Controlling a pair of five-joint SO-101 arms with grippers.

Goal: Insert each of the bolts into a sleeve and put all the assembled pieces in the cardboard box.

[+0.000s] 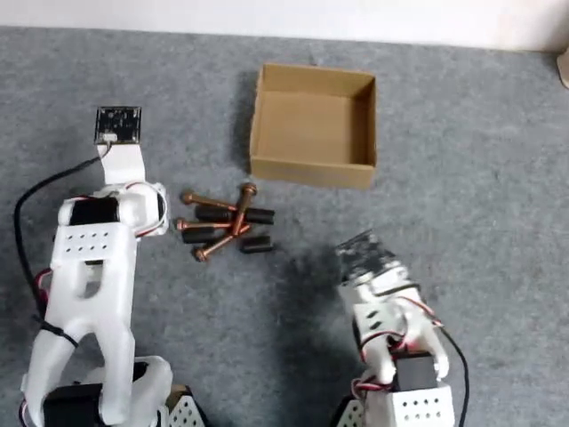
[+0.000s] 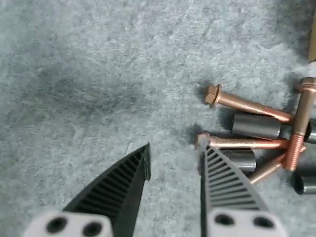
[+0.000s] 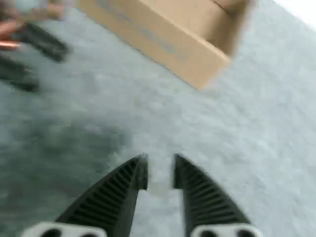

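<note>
Lower left of the high view: L arm (image 1: 89, 267) comes up from the bottom edge, white, w/ its wrist cam toward the upper left. L gripper (image 2: 174, 146) is low over the grey table (image 1: 480, 160), fingers part open w/ nothing btw them. In the L wrist view 1 fingertip (image 2: 203, 150) sits right at a bolt head; can't tell if it touches.

Lower right of the high view: R arm (image 1: 396, 356), pointing up-frame toward the box. R gripper (image 3: 160, 158) is over bare table, well apart from the parts. Its fingers are parted by a narrow gap only and hold nothing.

Centre-left of the high view, just right of the L arm: the pile, all lying flat.
- 4 copper bolts (image 1: 212, 203). 2 lie approx. level, heads toward the L arm. 1 runs up-frame w/ its head at the top, crossing the others. 1 slants w/ its head at lower left.
- 4 black sleeves (image 1: 260, 216), scattered among the bolts. 2 are btw/beside the level bolts, 2 on the pile's right side.
- As far as can be seen, bolts & sleeves lie separate, none put together.

Upper centre of the high view, beyond the pile: cardboard box (image 1: 311, 169), open top, bare floor showing. Its front wall is near the head of the up-frame bolt but not touching.
</note>
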